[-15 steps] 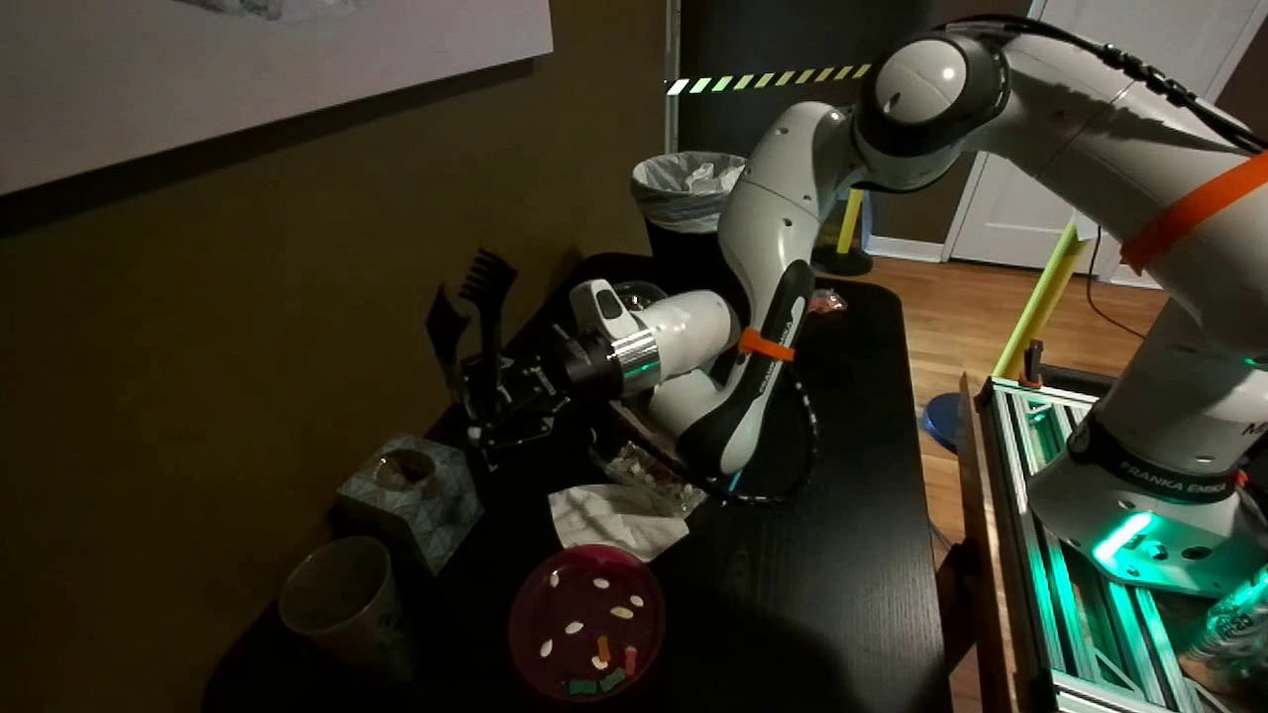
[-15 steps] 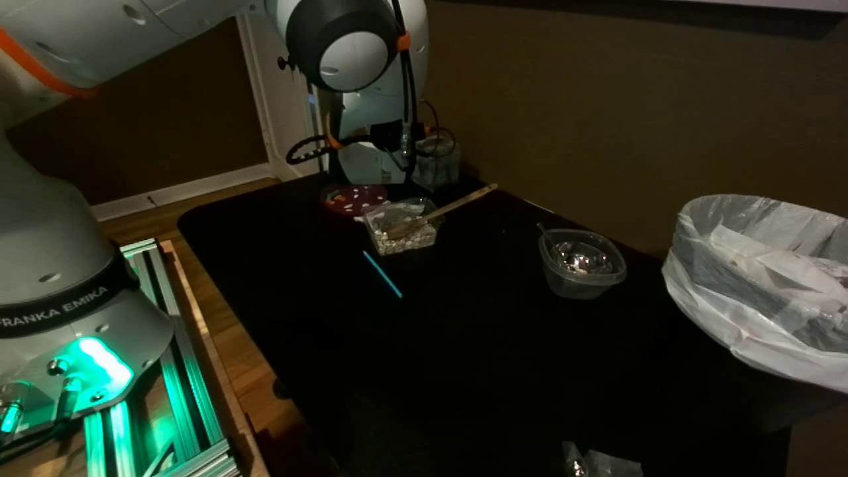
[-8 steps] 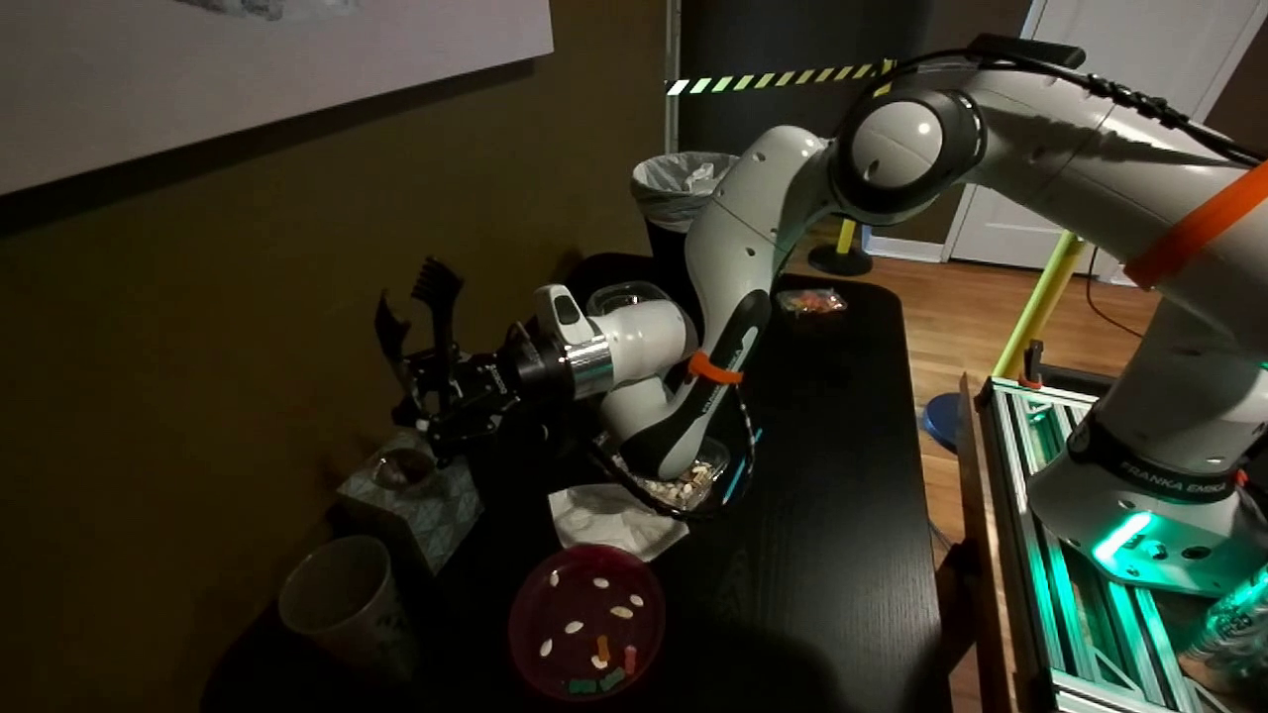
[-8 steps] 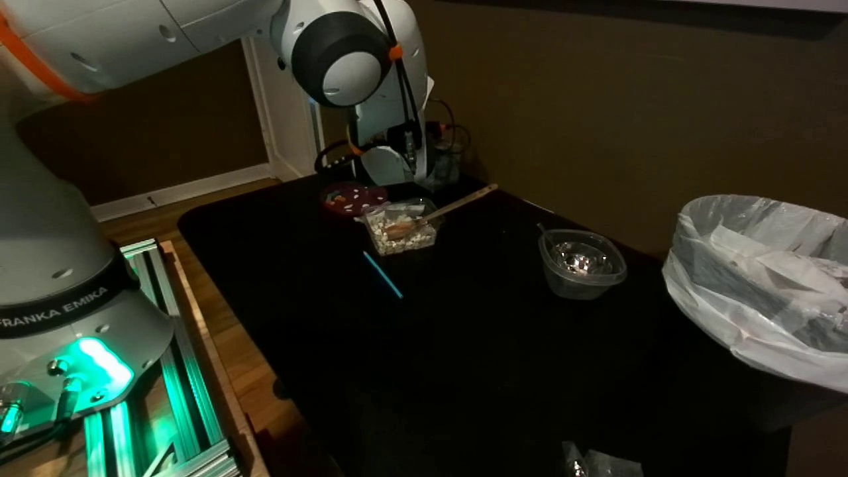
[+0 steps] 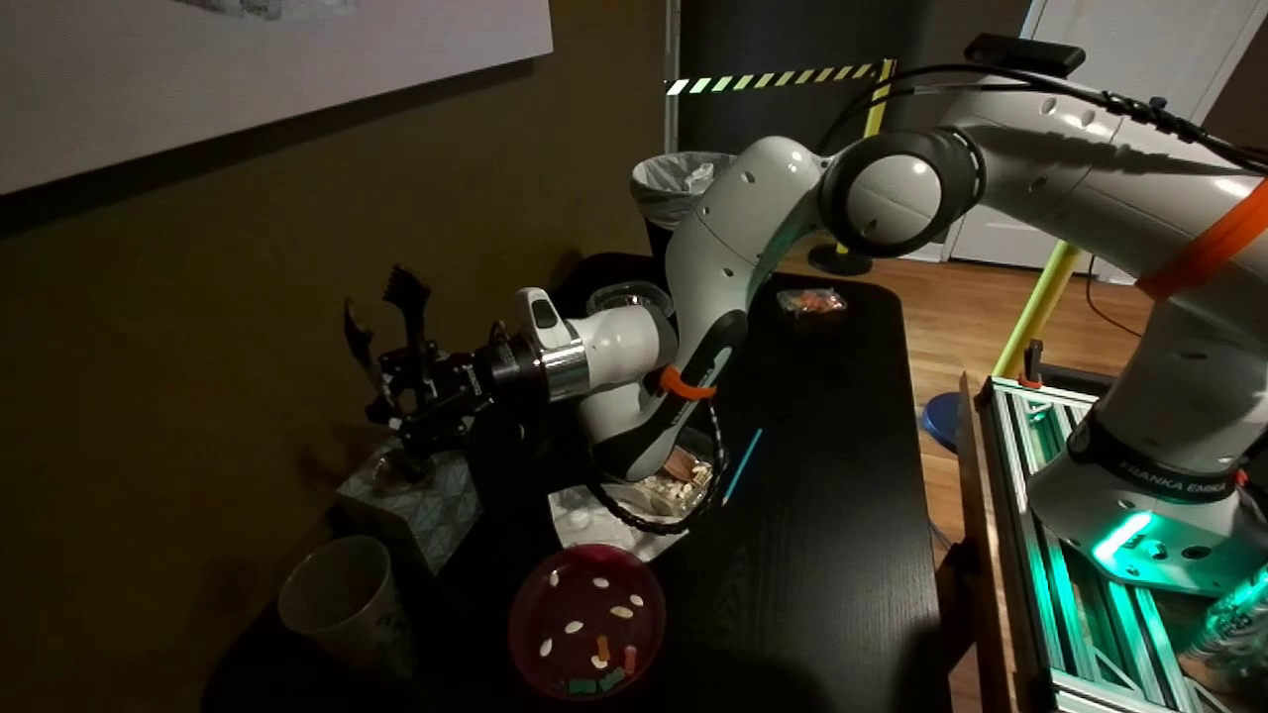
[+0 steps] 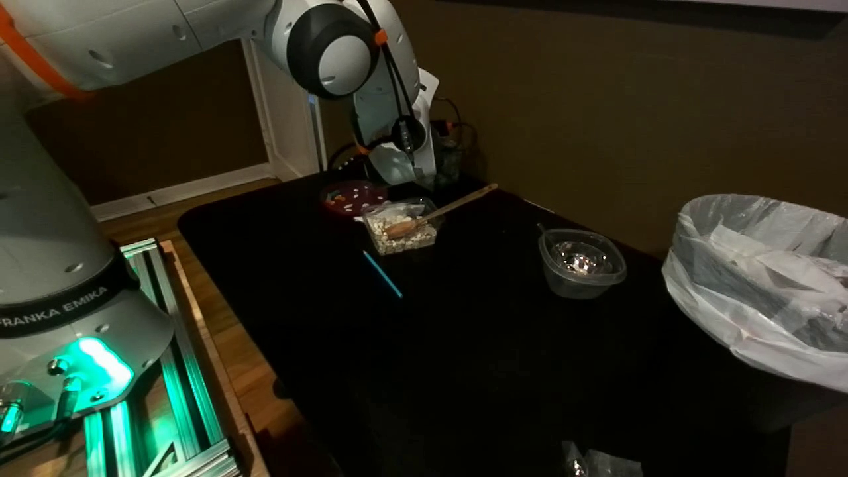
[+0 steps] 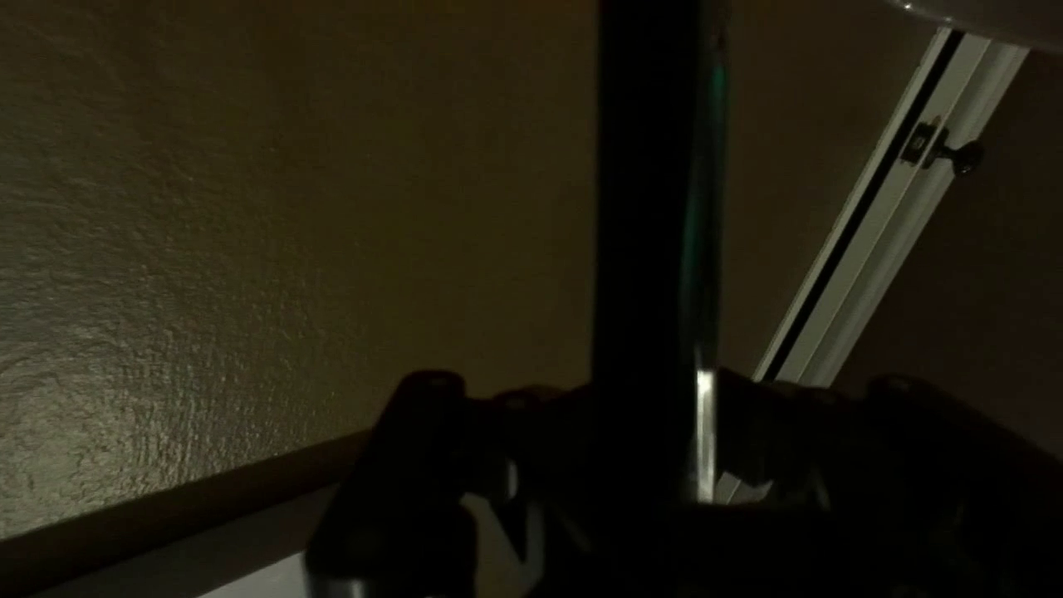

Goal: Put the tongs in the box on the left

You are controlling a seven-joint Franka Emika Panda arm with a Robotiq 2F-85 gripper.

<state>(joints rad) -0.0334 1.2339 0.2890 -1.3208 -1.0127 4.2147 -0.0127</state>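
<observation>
My gripper (image 5: 401,398) is shut on the dark tongs (image 5: 408,297), whose two broad heads point upward, one with fork-like teeth. In the wrist view the tongs (image 7: 648,208) show as a dark upright bar between the gripper fingers (image 7: 648,440). The pale grey patterned box (image 5: 436,510) stands by the wall, with a round opening in its top. The gripper and tongs are above this opening in that exterior view; the tongs' lower end is too dark to tell from the gripper. The box (image 6: 449,162) is partly hidden behind the arm in an exterior view.
A grey cup (image 5: 342,599) stands beside the box. A red plate (image 5: 584,619), a white napkin (image 5: 570,515), a clear tray with a wooden spoon (image 6: 407,228) and a blue stick (image 6: 382,274) lie on the black table. A clear bowl (image 6: 583,281) stands near the trash bin (image 6: 702,318).
My gripper has moved left in an exterior view, toward the wall, carrying the tongs from the right of the box to above its opening. The objects on the table have not moved.
</observation>
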